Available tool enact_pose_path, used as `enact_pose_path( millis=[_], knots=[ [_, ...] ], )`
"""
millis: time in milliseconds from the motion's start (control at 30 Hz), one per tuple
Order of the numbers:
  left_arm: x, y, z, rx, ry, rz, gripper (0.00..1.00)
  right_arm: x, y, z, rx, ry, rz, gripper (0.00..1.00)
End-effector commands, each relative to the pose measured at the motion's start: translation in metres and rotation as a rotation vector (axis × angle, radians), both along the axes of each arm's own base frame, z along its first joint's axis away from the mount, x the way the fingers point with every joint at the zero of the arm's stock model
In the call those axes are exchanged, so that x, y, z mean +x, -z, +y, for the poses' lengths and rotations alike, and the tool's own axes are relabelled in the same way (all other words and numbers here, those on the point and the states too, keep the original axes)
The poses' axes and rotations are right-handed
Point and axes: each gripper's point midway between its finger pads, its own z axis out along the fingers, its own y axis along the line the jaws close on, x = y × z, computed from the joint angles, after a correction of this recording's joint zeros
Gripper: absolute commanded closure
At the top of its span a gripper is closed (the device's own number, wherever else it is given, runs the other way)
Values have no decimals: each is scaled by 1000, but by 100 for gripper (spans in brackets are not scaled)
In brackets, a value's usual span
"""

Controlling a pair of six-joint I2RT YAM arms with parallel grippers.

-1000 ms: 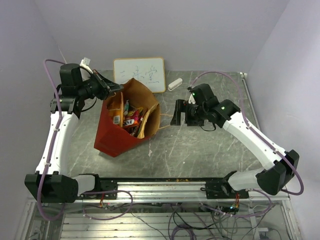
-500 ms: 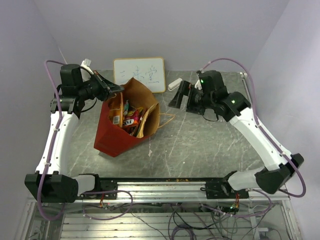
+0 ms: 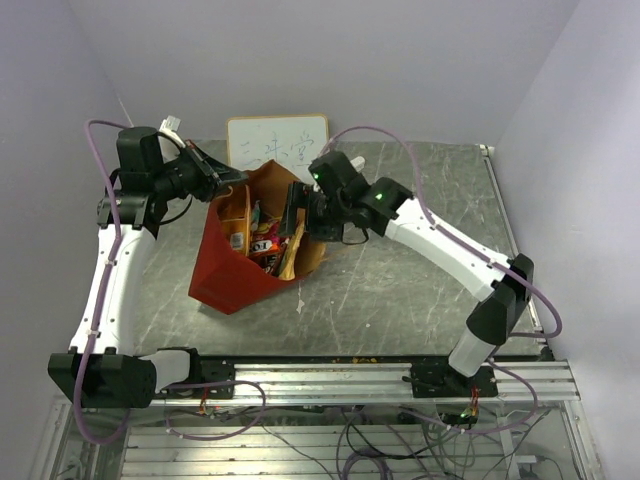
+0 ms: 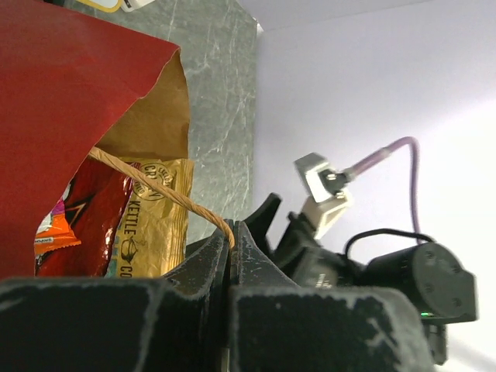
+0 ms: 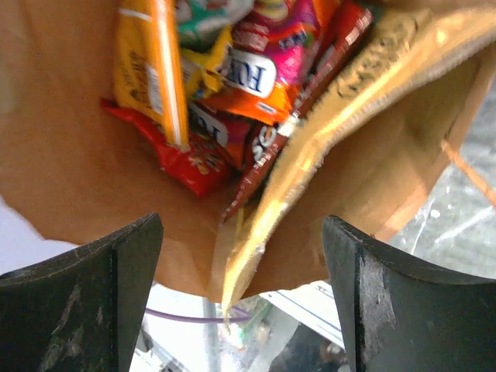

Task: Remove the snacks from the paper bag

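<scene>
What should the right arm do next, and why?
Probably lower the open right gripper into the paper bag and close on the gold packet edge lying between its fingers. The left gripper pinches the handle, holding the mouth open.

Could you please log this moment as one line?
left hand: shut on handle | right hand: open, at paper bag mouth | snacks: inside

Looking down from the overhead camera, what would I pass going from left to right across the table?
left arm → red paper bag, with the snacks inside it → right arm
</scene>
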Motion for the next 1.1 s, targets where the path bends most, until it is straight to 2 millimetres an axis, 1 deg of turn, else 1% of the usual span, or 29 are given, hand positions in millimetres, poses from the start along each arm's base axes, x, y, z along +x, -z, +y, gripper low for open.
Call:
enact_pose_path(
  millis=[0,100,233,400,467,500,600,700,767,800,867,900,967,1067],
  knots=[
    [-11,-29,-6,-20,33,-71,93,-6,19,-1,40,122,67,21],
    [-11,-28,-6,-19,36,-68,93,-10,35,0,91,164,108,25],
    [-14,-25,-6,-14,36,-59,93,-9,45,7,107,162,131,30],
    [-17,-22,-5,-14,29,-57,93,-6,47,7,100,163,118,38],
    [-18,-21,-4,-11,27,-55,93,-7,45,8,116,157,111,40],
    [-18,-21,-4,-11,27,-55,93,-7,44,9,128,154,105,44],
    [-18,-22,-4,-10,25,-59,93,-5,43,8,139,164,96,47],
    [-17,-23,-3,-7,21,-64,93,-2,42,8,125,169,91,59],
    [-16,-23,-3,0,20,-64,93,-2,43,7,114,167,95,63],
    [-16,-23,-3,2,20,-64,93,-3,43,8,112,164,95,67],
    [-15,-24,-2,7,19,-65,93,-3,44,7,108,161,96,84],
    [-15,-25,-2,9,16,-67,93,-4,45,6,103,159,96,90],
    [-15,-26,-1,16,11,-70,93,-3,42,9,104,141,90,93],
    [-13,-27,2,34,-1,-71,93,0,27,17,127,108,72,99]
  ],
)
